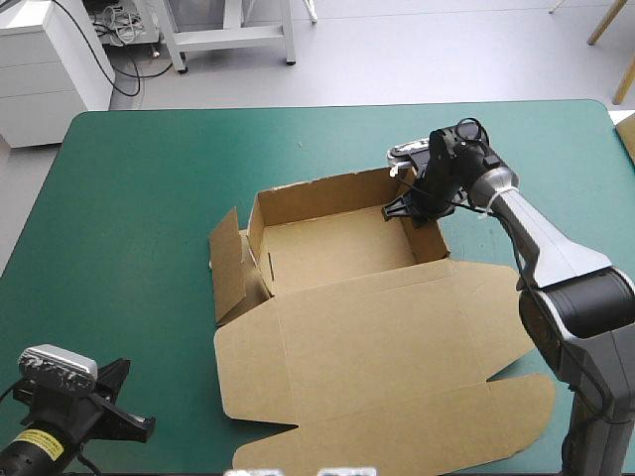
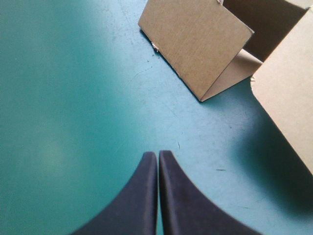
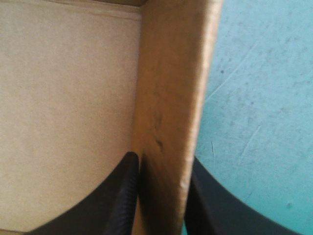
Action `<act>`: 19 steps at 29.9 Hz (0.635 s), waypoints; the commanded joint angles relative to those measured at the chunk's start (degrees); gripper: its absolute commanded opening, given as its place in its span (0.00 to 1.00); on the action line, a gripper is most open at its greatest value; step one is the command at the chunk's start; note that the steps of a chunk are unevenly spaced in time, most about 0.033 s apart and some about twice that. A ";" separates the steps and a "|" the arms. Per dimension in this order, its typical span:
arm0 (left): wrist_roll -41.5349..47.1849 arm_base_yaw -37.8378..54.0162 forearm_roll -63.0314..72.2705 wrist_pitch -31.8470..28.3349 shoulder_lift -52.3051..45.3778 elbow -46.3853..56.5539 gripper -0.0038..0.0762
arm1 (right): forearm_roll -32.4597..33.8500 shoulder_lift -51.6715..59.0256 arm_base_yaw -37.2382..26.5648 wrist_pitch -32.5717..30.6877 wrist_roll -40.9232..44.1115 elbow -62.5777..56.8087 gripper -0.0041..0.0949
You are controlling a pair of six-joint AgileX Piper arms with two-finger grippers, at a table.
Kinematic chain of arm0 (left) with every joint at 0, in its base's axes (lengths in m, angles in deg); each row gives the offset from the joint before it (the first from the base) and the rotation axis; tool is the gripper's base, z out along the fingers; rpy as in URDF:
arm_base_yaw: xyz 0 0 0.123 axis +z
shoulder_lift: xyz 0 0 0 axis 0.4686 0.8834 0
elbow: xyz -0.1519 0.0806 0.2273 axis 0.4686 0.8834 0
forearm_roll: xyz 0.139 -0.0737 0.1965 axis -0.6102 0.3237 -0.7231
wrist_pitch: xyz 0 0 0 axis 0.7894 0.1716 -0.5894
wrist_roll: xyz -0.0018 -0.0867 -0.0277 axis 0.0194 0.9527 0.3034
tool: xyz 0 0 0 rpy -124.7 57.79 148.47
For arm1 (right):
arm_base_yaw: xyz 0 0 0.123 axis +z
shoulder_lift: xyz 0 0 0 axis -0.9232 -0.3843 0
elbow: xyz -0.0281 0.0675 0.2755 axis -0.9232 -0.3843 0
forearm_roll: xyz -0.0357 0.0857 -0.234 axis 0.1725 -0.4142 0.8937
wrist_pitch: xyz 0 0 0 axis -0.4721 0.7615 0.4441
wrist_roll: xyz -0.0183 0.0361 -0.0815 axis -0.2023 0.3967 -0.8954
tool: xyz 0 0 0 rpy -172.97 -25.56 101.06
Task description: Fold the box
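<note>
High: box [image 1: 367,347] mid-counter [image 1: 139,198], tray walls up, lid flat toward the near edge. Right hand [image 1: 412,208] at the tray's far-right corner; left hand [image 1: 124,402] near the counter's near-left corner, off the box.

Left wrist: left hand [image 2: 157,155] pressed together over bare teal-green cover, box [image 2: 195,44] flap ahead.

Right wrist: right hand [image 3: 161,164] pinching the box [image 3: 63,98] wall, one finger inside, one outside.

This looks like a robotics lab rather than a home. A grey-and-black robot arm [image 1: 556,268] reaches from the right over a work table with a teal-green cover [image 1: 149,198]. Beyond the far edge lies a pale grey hard floor [image 1: 417,50], with a white drawer cabinet [image 1: 45,59] at far left, loose black cables [image 1: 137,77] beside it, and a white metal stand frame [image 1: 233,35].
</note>
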 commanded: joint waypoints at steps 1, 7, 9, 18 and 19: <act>0.74 0.08 -0.11 -3.53 0.61 -1.28 0.04 | 0.52 5.30 -0.04 -0.11 -0.34 4.67 0.40; 0.74 0.08 -0.11 -3.53 0.61 -1.28 0.04 | 1.13 12.16 -0.04 -0.11 -0.60 4.77 0.43; 0.74 0.08 -0.11 -3.53 0.61 -1.28 0.04 | 1.13 14.69 -0.04 -0.11 -0.88 4.77 0.48; 0.87 0.08 0.46 -3.53 0.61 -1.28 0.04 | 1.36 18.92 -0.04 -0.11 -1.00 4.42 0.56; 0.87 0.08 0.79 -3.53 0.61 -1.28 0.04 | 1.36 18.92 -0.04 -0.11 -1.00 3.90 0.56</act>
